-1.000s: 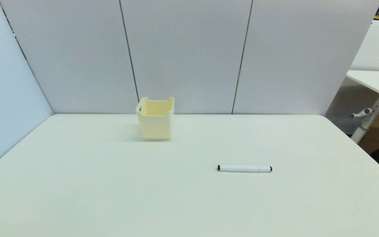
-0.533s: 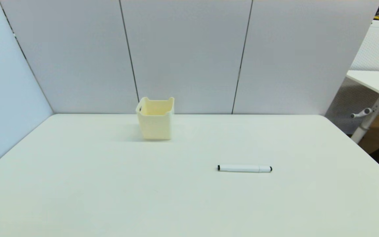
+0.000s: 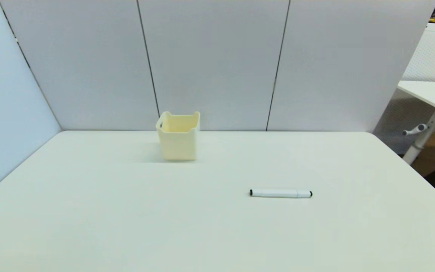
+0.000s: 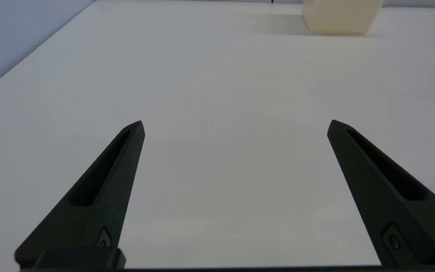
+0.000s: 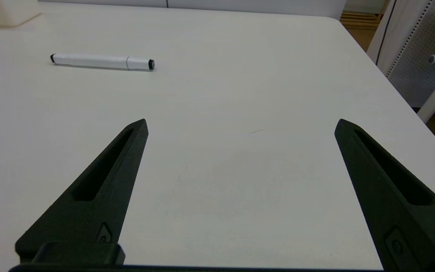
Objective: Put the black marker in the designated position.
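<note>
I see my left gripper [image 4: 235, 126] and right gripper [image 5: 241, 124] spread wide over the bare white table [image 3: 127, 219], the marker [image 3: 281, 193] lying flat right of centre, the cream bin [image 3: 178, 136] at upper centre before grey partition panels [image 3: 210, 64].

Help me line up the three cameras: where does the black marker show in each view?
Head view: the black marker lies flat on the white table, right of centre, nearer than the cream bin.
Left wrist view: not in it.
Right wrist view: it lies ahead of the open right gripper, off its left fingertip.
Shared landmark: the cream bin, cropped in both wrist views.
</note>
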Available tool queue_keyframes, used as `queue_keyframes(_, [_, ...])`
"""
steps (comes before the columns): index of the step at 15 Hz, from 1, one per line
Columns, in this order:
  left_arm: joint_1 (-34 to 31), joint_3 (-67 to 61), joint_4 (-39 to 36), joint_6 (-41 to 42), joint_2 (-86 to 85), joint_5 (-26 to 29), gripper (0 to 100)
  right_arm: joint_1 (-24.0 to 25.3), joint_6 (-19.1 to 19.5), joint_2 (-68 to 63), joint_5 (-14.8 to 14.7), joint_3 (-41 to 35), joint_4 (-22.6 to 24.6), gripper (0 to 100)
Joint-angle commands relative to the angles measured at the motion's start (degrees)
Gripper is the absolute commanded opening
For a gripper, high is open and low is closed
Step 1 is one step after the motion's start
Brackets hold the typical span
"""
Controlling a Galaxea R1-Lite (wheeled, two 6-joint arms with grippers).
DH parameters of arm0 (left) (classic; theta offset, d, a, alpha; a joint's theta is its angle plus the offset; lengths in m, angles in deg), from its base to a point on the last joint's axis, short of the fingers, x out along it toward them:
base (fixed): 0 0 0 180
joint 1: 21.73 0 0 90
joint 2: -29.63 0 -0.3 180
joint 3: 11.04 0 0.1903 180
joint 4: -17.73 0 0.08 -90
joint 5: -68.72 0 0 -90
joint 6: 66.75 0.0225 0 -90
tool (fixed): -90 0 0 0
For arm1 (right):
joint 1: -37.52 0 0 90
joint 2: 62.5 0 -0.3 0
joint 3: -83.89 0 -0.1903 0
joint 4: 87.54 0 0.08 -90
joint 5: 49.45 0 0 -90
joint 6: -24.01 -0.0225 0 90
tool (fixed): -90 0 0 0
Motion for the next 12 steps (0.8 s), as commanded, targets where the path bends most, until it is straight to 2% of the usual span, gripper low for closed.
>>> queue_keyframes(1, [0.83, 12.0, 4.9, 4.74, 14.03, 5.38, 100, 0.01, 0.03, -0.07, 0.05, 0.0, 0.0, 100])
queue_keyframes(3, [0.92, 20.53, 8.06, 10.72, 23.43, 9.16, 100, 0.01, 0.03, -0.07, 0.05, 0.0, 0.0, 100])
queue_keyframes(5, [3.73, 29.23, 10.7, 17.83, 34.07, 12.41, 100, 0.01, 0.03, -0.07, 0.05, 0.0, 0.0, 100])
queue_keyframes(9, [15.07, 44.61, 14.74, 26.54, 57.54, 18.12, 100, 0.01, 0.03, -0.07, 0.05, 0.0, 0.0, 100])
queue_keyframes(12, [24.74, 52.52, 14.13, 26.89, 71.95, 18.65, 100, 0.01, 0.03, -0.07, 0.05, 0.0, 0.0, 100])
